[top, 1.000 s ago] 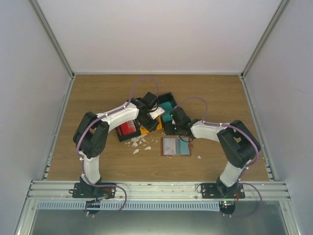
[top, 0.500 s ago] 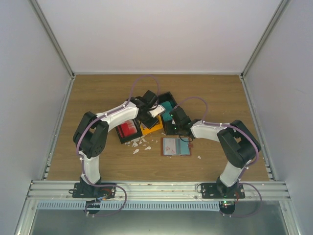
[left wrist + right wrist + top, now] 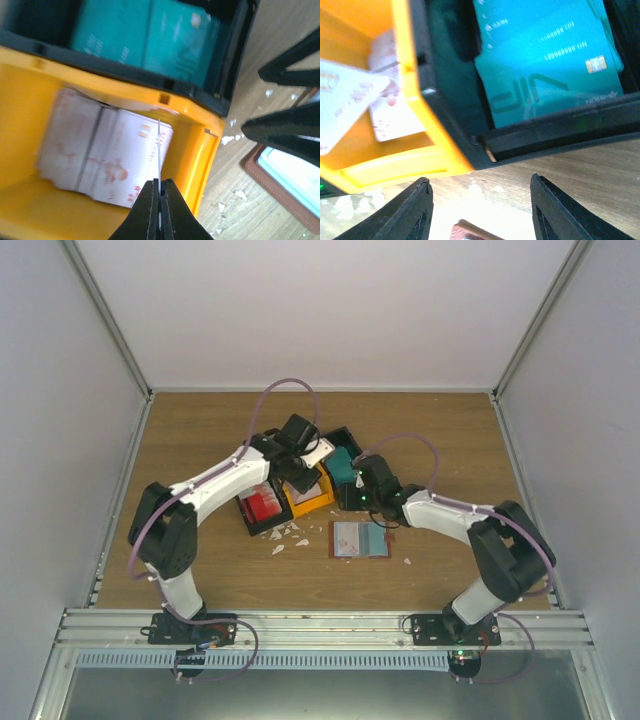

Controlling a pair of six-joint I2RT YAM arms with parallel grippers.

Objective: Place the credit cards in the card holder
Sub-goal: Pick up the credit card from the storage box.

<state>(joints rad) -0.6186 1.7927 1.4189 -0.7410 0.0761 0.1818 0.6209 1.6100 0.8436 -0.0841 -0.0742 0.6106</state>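
Note:
My left gripper (image 3: 160, 189) is shut on a white-pinkish credit card (image 3: 158, 150), held edge-on above the orange bin (image 3: 210, 150), which holds more white-pinkish cards (image 3: 100, 150). In the top view the held card (image 3: 319, 453) is hidden under the left gripper (image 3: 305, 456). Teal cards (image 3: 545, 60) lie in a black bin (image 3: 560, 135). Red cards (image 3: 262, 503) lie in another black bin. The reddish-brown card holder (image 3: 360, 539) lies open on the table with cards on it. My right gripper (image 3: 480, 200) is open and empty, hovering between the bins and the card holder (image 3: 470, 232).
Small white scraps (image 3: 290, 535) lie on the wooden table in front of the bins, one more (image 3: 407, 561) right of the card holder. The three bins stand close together at the table's middle. Grey walls enclose the table.
My left gripper has lifted the white-pinkish card out of the orange bin. The left arm has stretched out. The right gripper has risen slightly.

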